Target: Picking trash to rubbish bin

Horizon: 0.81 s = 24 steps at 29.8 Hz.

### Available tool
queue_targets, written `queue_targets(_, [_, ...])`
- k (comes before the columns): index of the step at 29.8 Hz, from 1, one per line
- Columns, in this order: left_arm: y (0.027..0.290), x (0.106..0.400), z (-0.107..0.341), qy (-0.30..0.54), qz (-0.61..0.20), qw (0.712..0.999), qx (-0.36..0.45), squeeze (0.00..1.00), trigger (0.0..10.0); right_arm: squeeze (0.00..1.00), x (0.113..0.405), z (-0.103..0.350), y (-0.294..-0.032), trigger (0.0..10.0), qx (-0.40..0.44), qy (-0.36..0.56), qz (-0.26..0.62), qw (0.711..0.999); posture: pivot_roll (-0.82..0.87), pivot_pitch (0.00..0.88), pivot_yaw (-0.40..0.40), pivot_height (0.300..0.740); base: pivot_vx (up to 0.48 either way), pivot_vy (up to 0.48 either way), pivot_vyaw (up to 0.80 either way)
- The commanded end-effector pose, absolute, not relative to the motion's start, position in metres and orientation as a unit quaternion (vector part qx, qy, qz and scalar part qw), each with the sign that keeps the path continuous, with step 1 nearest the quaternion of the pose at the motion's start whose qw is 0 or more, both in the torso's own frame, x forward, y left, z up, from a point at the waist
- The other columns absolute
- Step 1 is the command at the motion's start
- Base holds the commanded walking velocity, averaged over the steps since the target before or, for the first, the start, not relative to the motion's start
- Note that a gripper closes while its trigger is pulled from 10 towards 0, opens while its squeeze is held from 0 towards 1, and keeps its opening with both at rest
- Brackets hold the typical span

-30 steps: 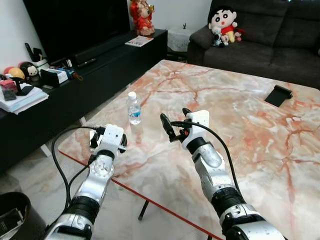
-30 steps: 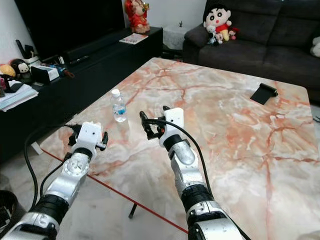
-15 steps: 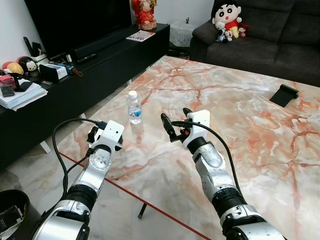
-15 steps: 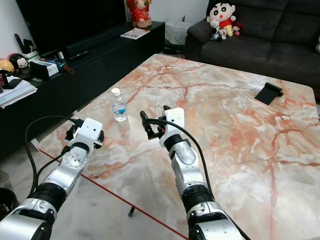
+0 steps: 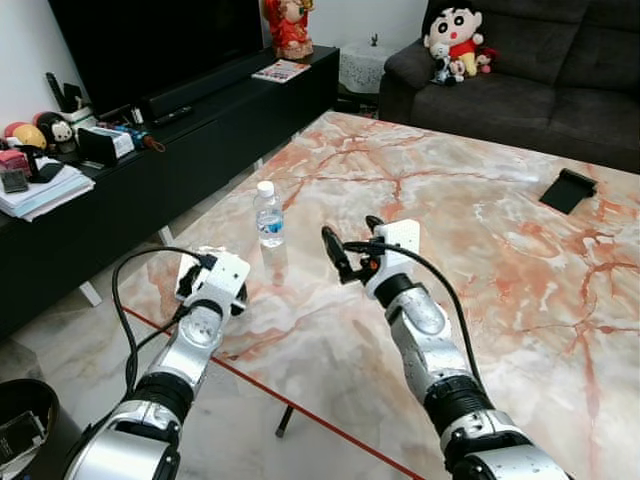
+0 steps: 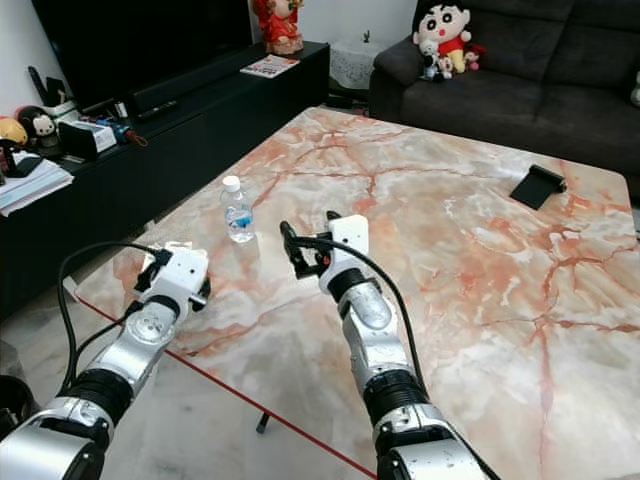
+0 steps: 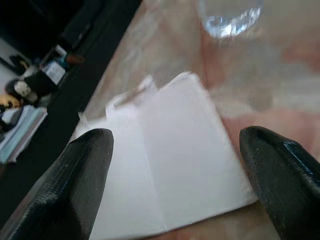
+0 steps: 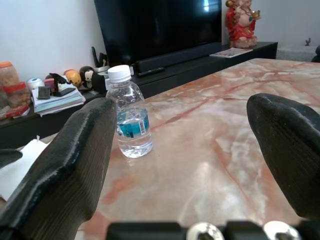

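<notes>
At the far left, on the floor below the worktop's near left corner, the dark rubbish bin sits well apart from everything on the worktop. The left tool is over that near left corner, lower and closer to the surface than half a second ago, its black fingers spread wide on either side of a flat sheet of white paper that lies at the worktop's left edge; the fingers do not pinch it. The paper has not shifted. Just beyond it, farther along the left edge, a small clear water bottle with a white cap and blue label stands upright, where it stood before. To the right of the bottle, the right tool hangs above the marble worktop toward the middle of its near half, fingers spread and empty, pointing toward the bottle; it has hardly moved since the earlier frames. At the far right edge a small black object rests on the worktop, well apart from both tools.
</notes>
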<state>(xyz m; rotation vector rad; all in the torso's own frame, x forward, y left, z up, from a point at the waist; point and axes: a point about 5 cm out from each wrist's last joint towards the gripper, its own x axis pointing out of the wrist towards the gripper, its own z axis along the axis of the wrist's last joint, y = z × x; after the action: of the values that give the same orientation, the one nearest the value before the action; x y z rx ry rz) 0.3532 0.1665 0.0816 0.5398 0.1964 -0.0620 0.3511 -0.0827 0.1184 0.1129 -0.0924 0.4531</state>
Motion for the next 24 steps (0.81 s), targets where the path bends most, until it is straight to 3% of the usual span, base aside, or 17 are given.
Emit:
queue_targets(1, [0.165, 0.355, 0.087, 0.082, -0.038, 0.96, 0.264, 0.0, 10.0, 0.0, 0.352, 0.122, -0.083, 10.0, 0.061, -0.051, 0.222, 0.972, 0.06, 0.0, 0.001, 0.74, 0.0, 0.0, 0.0])
queue_targets(18, [0.161, 0.351, 0.07, 0.127, -0.073, 0.935, 0.321, 0.0, 10.0, 0.0, 0.351, 0.122, -0.083, 10.0, 0.063, -0.051, 0.22, 0.972, 0.06, 0.0, 0.005, 0.74, 0.0, 0.0, 0.0])
queue_targets(24, [0.178, 0.349, 0.07, 0.138, -0.029, 0.924, 0.356, 0.0, 10.0, 0.0, 0.351, 0.122, -0.083, 10.0, 0.062, -0.051, 0.22, 0.972, 0.06, 0.0, 0.004, 0.74, 0.0, 0.0, 0.0])
